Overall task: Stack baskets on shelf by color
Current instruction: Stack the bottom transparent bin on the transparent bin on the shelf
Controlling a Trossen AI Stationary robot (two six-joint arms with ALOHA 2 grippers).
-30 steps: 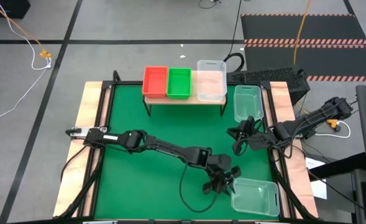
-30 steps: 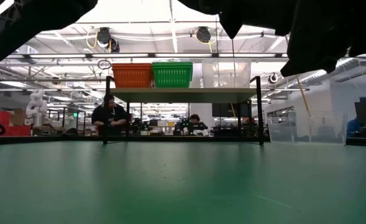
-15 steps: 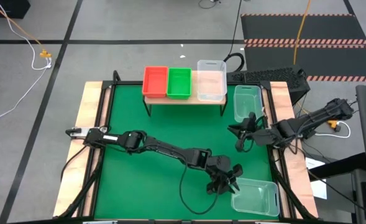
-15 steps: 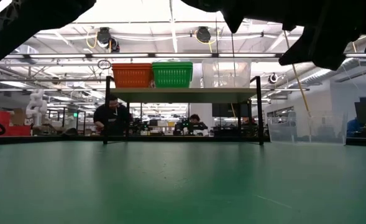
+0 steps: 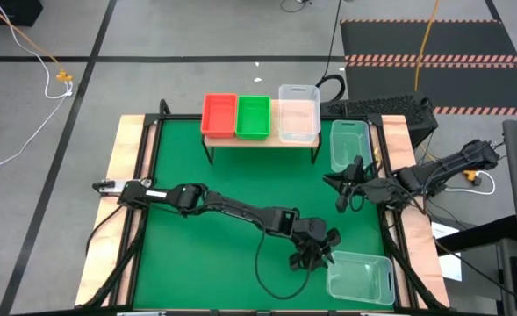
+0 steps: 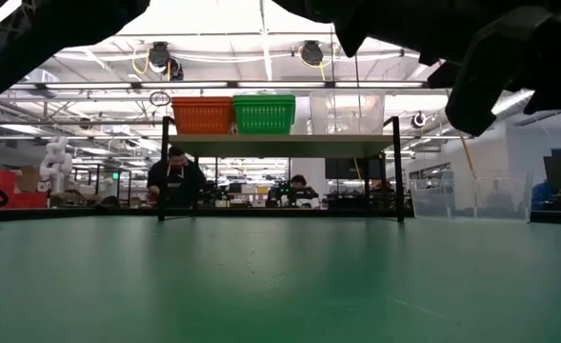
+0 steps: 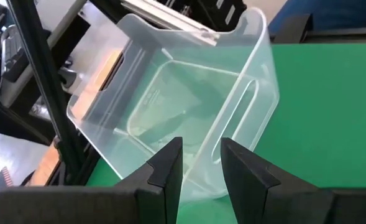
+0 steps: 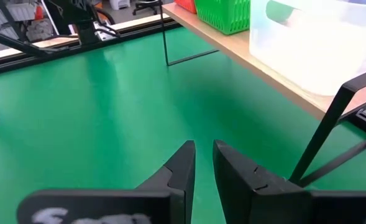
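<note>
The left gripper (image 5: 315, 256), slightly parted and empty, is held just beside a clear basket (image 5: 361, 277) at five o'clock. It is probably being approached; its wall must be straddled next. The right gripper (image 5: 346, 186), narrowly parted, holds nothing, near another clear basket (image 5: 349, 145) at two o'clock. The shelf (image 5: 304, 139) at twelve o'clock carries red (image 5: 219, 116), green (image 5: 253, 117) and clear stacks.

red (image 5: 219, 114), green (image 5: 253, 116), clear baskets (image 5: 298, 112) on shelf (image 5: 262, 138)

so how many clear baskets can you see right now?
3. One clear basket on the shelf beside the green basket; one on the mat right of the shelf; one at the mat's near-right corner. More may be nested unseen.
</note>
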